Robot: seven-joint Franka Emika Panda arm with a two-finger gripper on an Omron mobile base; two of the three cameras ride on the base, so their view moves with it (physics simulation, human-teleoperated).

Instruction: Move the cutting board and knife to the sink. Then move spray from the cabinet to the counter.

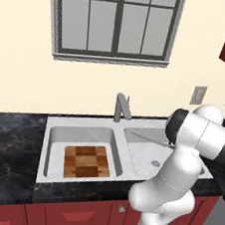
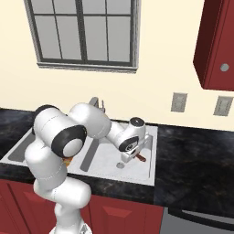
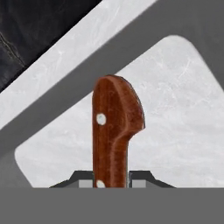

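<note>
Knife [image 3: 114,131] blade hidden below fingers [image 3: 83,178] — grip apparently closed.

Brown checkered cutting board [image 1: 87,162], white sink [image 1: 56,132], reddish-brown knife [image 3: 113,131] handle, black marbled counter [image 1: 7,146].

White arm folded forward and bent low over the sink's [image 2: 151,151] right basin, gripper [image 3: 111,180] pointing down, fingers closed on the knife's [image 3: 114,131] handle

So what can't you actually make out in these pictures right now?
- The pincer: cut off by the hand view's bottom edge, so its grip on the knife is unclear.
- Knife blade: partly behind the arm in the left base view.
- Cutting board: nearly all behind the arm in the right base view.
- Spray: nothing here shows it.
</note>
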